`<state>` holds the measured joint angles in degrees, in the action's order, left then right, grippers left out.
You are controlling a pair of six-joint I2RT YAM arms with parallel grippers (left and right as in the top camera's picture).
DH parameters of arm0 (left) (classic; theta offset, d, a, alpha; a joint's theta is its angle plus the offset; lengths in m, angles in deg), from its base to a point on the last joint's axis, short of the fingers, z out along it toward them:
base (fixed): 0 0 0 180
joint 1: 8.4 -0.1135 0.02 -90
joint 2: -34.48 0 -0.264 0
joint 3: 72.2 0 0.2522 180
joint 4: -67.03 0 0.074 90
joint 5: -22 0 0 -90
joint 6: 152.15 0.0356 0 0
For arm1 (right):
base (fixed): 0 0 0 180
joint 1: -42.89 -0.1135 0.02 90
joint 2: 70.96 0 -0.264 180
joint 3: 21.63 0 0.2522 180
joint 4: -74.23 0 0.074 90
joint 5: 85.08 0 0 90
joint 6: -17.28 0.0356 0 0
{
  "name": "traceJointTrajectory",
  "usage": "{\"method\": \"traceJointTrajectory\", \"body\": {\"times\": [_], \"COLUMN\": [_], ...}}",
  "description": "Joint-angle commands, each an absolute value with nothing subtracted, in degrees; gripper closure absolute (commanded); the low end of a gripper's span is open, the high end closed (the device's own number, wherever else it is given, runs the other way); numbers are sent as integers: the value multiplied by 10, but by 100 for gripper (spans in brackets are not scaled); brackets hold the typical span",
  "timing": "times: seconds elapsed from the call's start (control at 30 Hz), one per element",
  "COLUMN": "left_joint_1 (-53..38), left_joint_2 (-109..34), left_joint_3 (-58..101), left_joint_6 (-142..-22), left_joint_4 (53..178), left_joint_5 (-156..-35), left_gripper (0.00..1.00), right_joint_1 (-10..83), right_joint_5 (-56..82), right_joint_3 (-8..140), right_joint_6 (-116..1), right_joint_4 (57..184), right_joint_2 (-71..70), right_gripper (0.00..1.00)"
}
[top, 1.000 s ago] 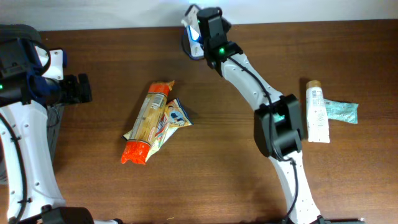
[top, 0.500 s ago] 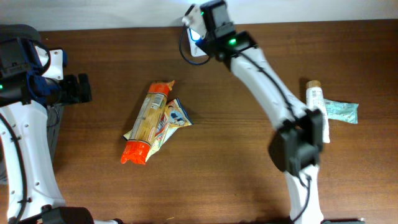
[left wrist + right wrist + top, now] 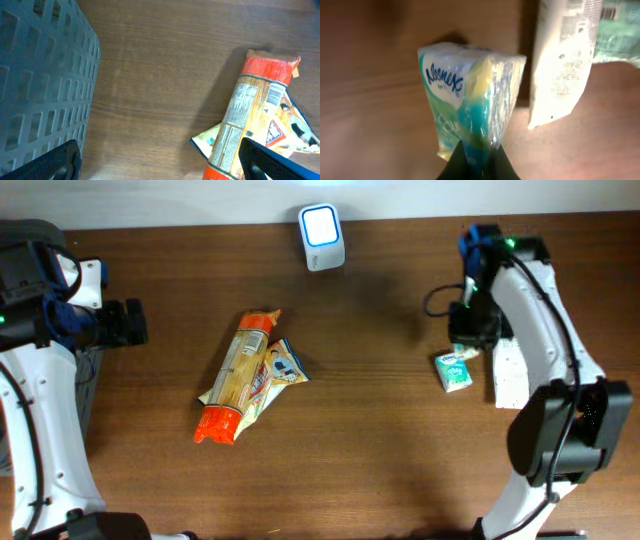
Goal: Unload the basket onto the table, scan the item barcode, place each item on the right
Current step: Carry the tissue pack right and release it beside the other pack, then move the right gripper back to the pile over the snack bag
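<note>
My right gripper (image 3: 475, 159) is shut on the lower end of a green and blue Kleenex tissue pack (image 3: 472, 100). In the overhead view the tissue pack (image 3: 455, 370) is low over the table at the right, just left of a white tube (image 3: 508, 378), with the right gripper (image 3: 470, 332) above it. The white scanner (image 3: 322, 225) stands at the back centre, its blue-lit face up. At the left edge my left gripper (image 3: 128, 322) is open and holds nothing. Whether the pack touches the table I cannot tell.
A long pasta bag (image 3: 240, 375) lies on a snack packet (image 3: 284, 366) left of centre; the pasta bag (image 3: 252, 112) also shows by the left fingers (image 3: 272, 160). A grey basket (image 3: 40, 75) stands at the far left. A green packet (image 3: 619, 30) lies to the right of the white tube (image 3: 560, 60).
The right arm has swung away from the scanner at the back centre to the right side, carrying the tissue pack down beside the white tube. The left arm has not moved.
</note>
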<state>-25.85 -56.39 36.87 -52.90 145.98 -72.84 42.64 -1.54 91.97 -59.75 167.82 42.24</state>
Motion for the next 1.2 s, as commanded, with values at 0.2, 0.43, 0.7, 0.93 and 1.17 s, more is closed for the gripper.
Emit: {"method": "traceJointTrajectory", "body": {"times": [0.2,0.43,0.7,0.93,1.17], "left_joint_1": [-262,-262,-262,-262,-262], "left_joint_2": [-563,-563,-563,-563,-563], "left_joint_3": [373,373,373,373,373], "left_joint_6": [-522,-522,-522,-522,-522], "left_joint_4": [1460,1460,1460,1460,1461], "left_joint_5": [-729,-729,-729,-729,-729], "left_gripper": [1,1,1,1,1], "right_joint_1": [492,408,253,160,138], "right_joint_5": [28,177,385,485,526], "right_joint_3": [832,955,902,902,897], "right_joint_6": [-582,-620,-729,-760,-799], "right_joint_4": [1578,1590,1389,1295,1326], "right_joint_2": [419,419,495,636,641], "right_gripper": [20,1,1,1,0]}}
